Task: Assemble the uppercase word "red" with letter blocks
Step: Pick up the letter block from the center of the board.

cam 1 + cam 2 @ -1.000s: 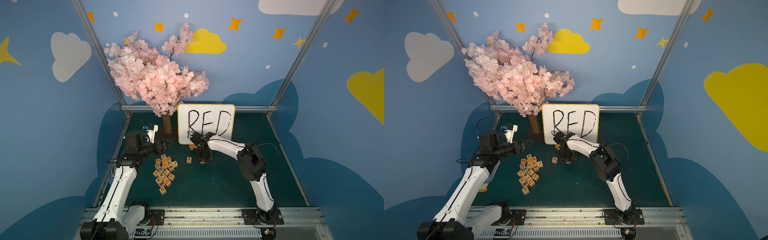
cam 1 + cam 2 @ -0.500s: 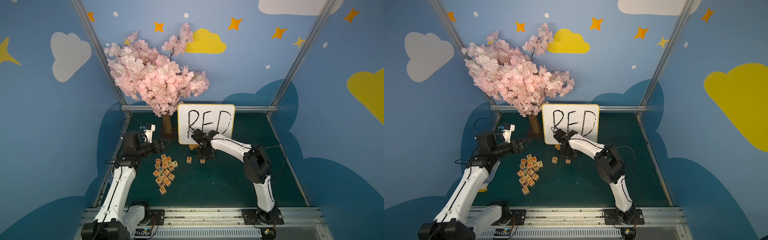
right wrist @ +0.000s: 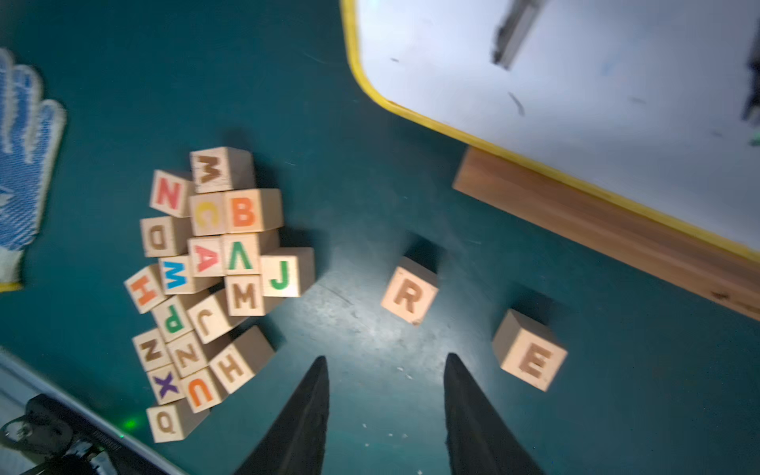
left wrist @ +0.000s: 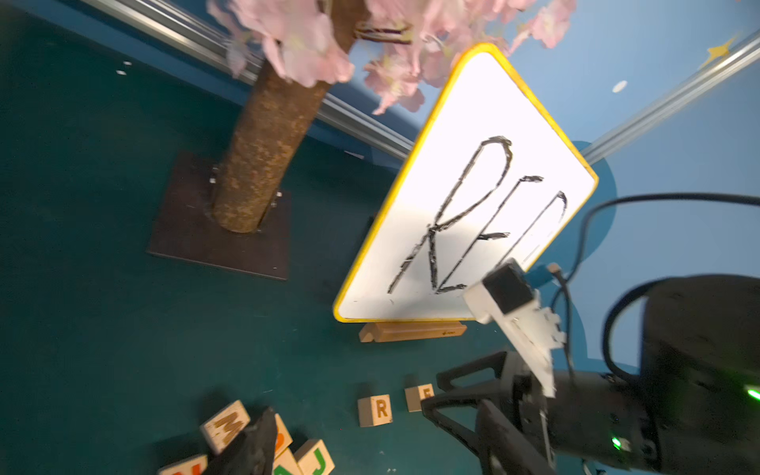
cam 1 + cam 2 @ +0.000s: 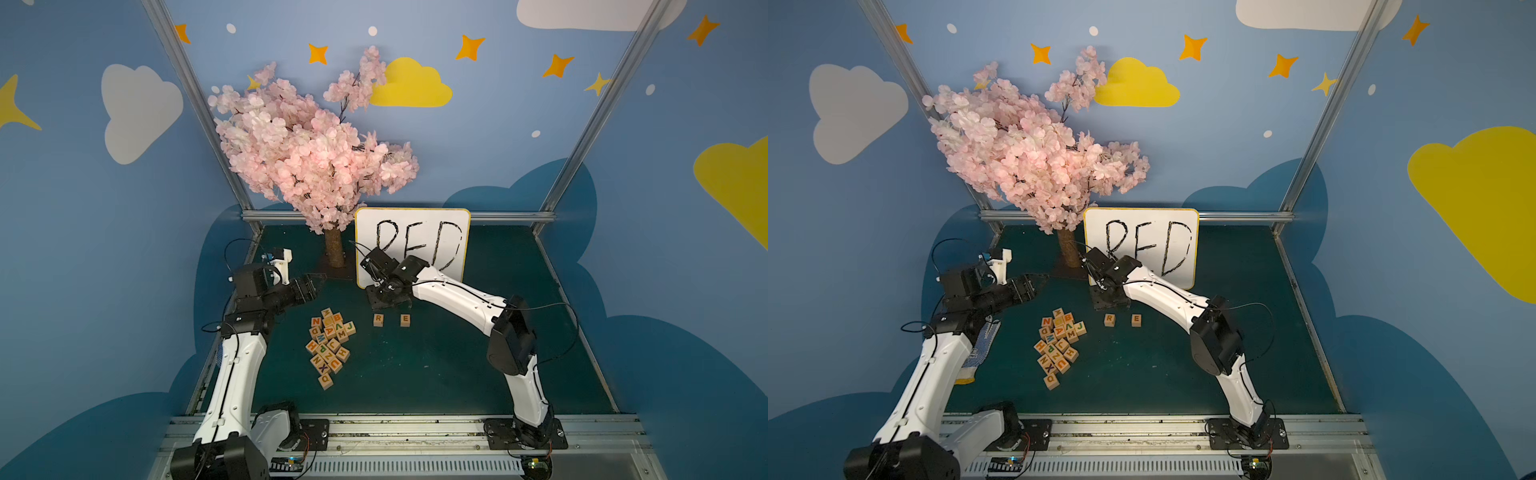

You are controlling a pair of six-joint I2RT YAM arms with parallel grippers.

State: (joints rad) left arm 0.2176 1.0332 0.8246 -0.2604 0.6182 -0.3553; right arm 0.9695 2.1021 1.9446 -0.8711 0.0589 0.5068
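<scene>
The right end effector is held apart, empty, near the R block; the E block is set near it; the left end effector cannot be judged.

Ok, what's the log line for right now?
placed: R block, E block | D block: in pile | right gripper: open, empty | left gripper: near pile

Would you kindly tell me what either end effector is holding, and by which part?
Nothing visible: the right end effector is open and empty; the left end effector shows no block.
</scene>
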